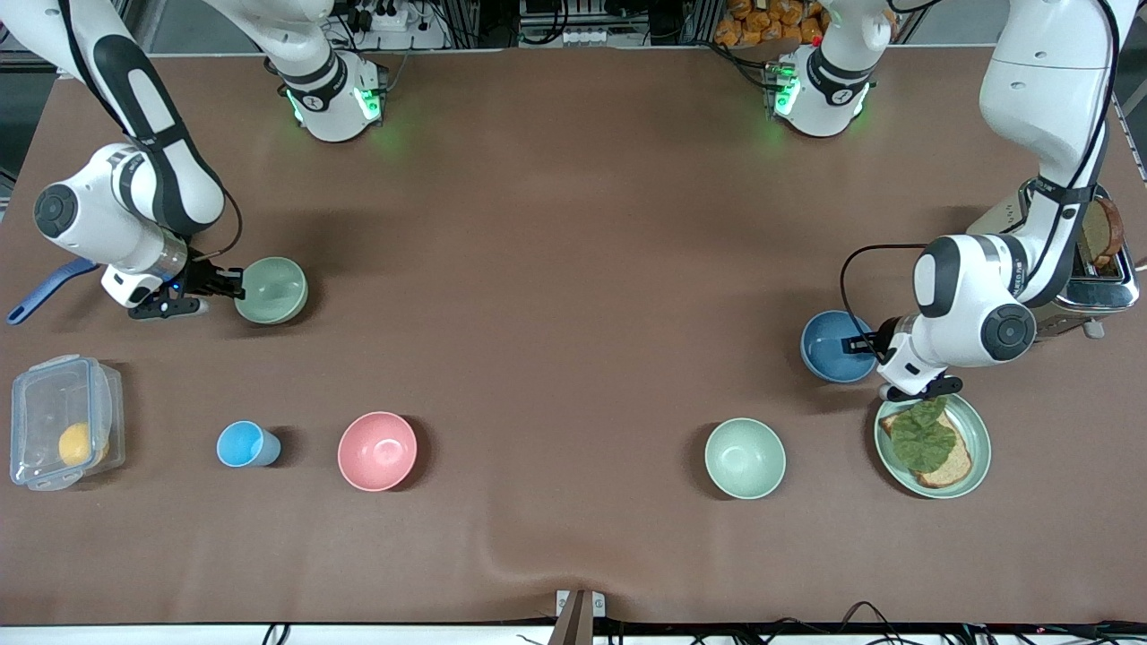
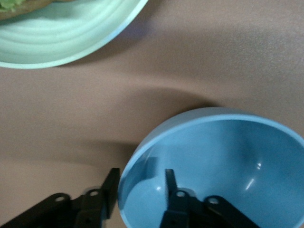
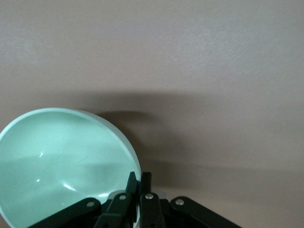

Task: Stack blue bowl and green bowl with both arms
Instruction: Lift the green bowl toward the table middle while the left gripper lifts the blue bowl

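Note:
The blue bowl point(image 1: 829, 345) stands on the table near the left arm's end, farther from the front camera than the green plate. My left gripper point(image 1: 858, 343) is open with one finger inside the bowl point(image 2: 228, 161) and one outside, astride its rim point(image 2: 140, 185). The pale sage-green bowl point(image 1: 271, 289) sits toward the right arm's end. My right gripper point(image 1: 235, 285) is shut on its rim, which shows pinched between the fingertips in the right wrist view point(image 3: 138, 183), beside the bowl's inside point(image 3: 61, 156).
A mintier green bowl point(image 1: 745, 458), a pink bowl point(image 1: 377, 451) and a light-blue cup point(image 1: 245, 444) stand nearer the front camera. A green plate point(image 1: 978, 430) with bread and leaf lies beside the left gripper. A toaster point(image 1: 1089, 260) and a plastic box point(image 1: 63, 434) flank the table.

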